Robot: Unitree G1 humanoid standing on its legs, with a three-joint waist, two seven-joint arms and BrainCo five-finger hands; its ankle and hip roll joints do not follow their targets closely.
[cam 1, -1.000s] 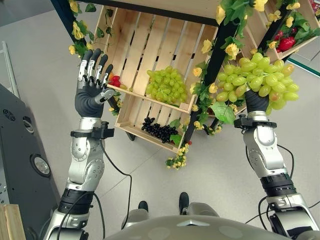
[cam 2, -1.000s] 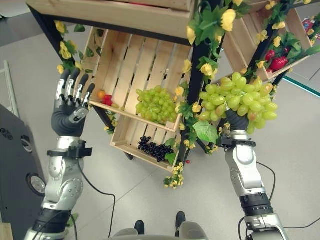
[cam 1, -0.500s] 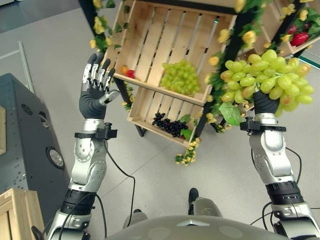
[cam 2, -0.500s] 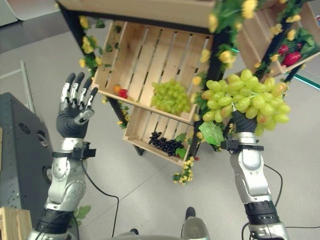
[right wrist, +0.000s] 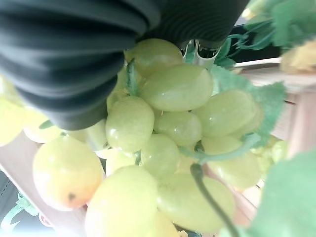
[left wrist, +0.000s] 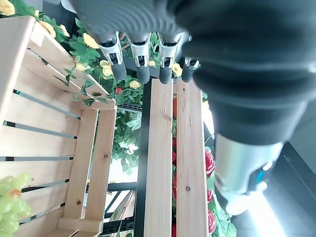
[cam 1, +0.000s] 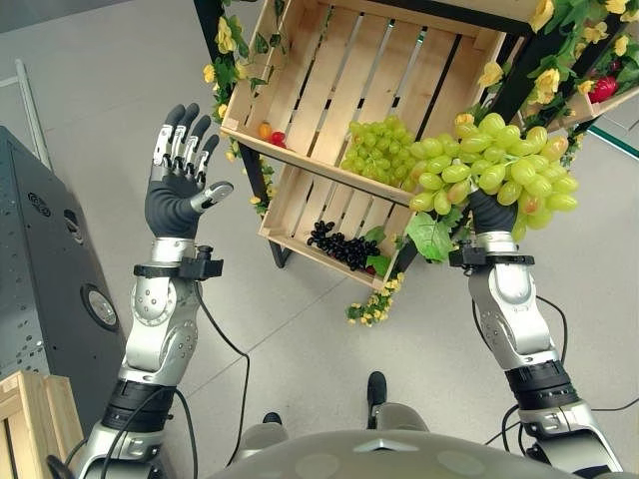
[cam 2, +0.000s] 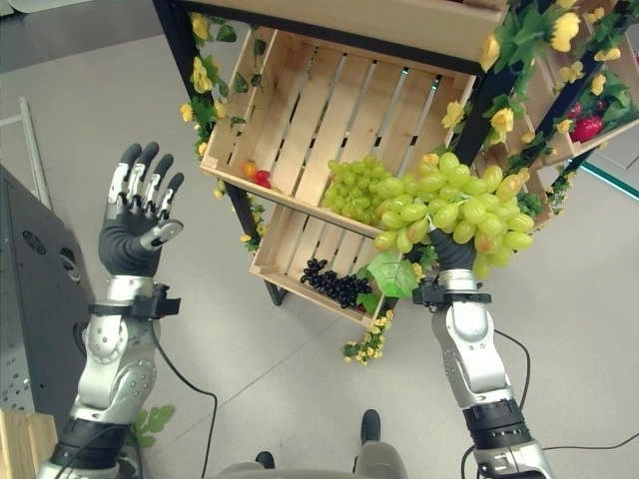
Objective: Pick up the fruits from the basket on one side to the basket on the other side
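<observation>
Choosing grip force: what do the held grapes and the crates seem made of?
Green grape bunch in the right hand: probably plastic, glossy, uniform berries with a stiff leaf. Crates: light unfinished wood slats, grain and nail heads visible. Left hand is raised, empty.

Both eye views look steeply down from the head, set slightly apart. They share the wooden crate shelf point(cam 1: 359, 120) across the upper frame, the grey floor point(cam 1: 300, 329) below it, and an arm rising from each lower corner. The left wrist view looks from very close along the left hand point(left wrist: 148, 44) towards crate slats point(left wrist: 168, 163). The right wrist view sits pressed against a green grape bunch point(right wrist: 163, 148).
</observation>
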